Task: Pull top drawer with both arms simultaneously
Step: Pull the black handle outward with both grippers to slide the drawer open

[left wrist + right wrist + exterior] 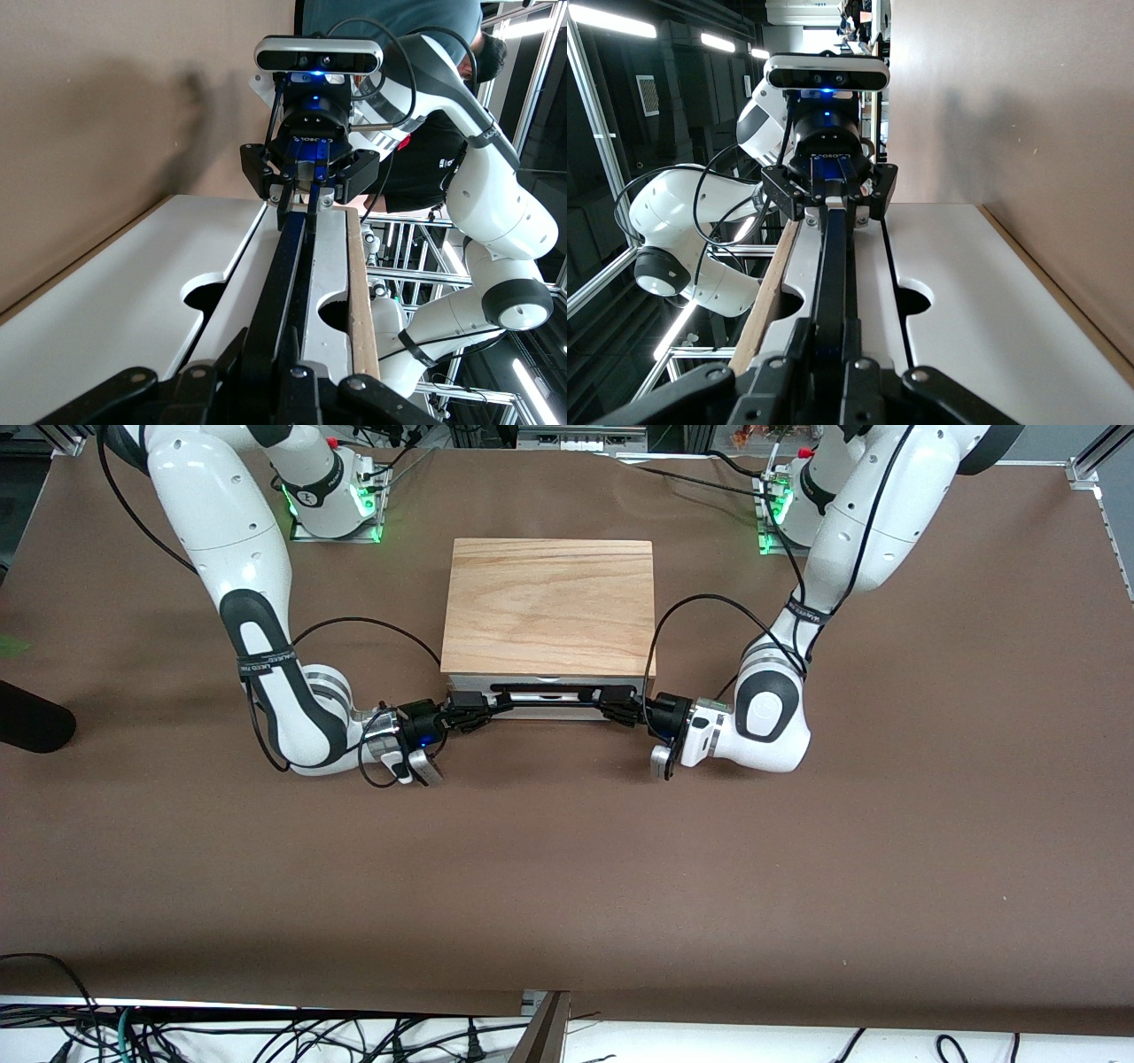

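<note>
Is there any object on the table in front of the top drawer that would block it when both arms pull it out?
Nothing visible blocks it. The table in front of the top drawer is bare brown surface toward the front camera. The left tool and right tool are each shut on the black bar handle, one at each end.

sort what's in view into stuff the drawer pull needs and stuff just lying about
Needed:
top drawer, barely open if at all
its black bar handle
left tool, shut on the handle
right tool, shut on the handle

Lying about:
loose cables along the table's near edge
</note>
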{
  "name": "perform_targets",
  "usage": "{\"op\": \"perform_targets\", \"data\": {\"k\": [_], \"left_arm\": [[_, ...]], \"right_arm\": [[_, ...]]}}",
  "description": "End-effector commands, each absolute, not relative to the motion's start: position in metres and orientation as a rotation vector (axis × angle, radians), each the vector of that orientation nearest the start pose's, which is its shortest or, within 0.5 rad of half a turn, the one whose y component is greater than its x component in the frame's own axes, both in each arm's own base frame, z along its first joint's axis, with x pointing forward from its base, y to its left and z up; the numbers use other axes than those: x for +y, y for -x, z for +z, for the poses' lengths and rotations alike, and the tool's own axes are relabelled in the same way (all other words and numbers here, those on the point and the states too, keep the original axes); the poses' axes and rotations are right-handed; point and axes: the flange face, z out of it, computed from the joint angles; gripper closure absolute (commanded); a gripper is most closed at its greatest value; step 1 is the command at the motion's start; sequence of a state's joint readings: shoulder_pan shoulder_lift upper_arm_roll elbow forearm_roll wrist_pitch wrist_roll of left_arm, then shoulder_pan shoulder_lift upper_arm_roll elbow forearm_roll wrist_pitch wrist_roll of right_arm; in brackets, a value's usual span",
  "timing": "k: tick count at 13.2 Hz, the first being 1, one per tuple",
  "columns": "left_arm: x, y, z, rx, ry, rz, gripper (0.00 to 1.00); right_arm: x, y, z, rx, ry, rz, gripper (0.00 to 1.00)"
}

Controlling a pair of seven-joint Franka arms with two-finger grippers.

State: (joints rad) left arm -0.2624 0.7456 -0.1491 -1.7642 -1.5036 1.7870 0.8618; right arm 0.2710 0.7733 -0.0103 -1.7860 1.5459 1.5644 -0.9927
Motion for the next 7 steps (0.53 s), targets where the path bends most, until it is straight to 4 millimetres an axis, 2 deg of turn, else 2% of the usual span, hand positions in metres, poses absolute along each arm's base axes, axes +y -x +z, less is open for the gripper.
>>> {"op": "perform_targets", "data": {"k": [1,4,7], "left_arm": [[-0.327,-0.547,0.171,-0.189,-1.654,-0.278,1.00],[-0.330,-0.554,0.167,-0.189,-1.650,-0.271,1.00],[-0.337,-0.574,0.168,-0.168,-1.645,-0.274,1.00]], "right_arm": [[0.258,-0.556,0.148,-0.216,1.560,0.204,0.83],[0.258,-0.558,0.147,-0.215,1.566,0.199,0.87],[0.262,-0.569,0.142,-0.174,1.540,0.165,0.87]]}}
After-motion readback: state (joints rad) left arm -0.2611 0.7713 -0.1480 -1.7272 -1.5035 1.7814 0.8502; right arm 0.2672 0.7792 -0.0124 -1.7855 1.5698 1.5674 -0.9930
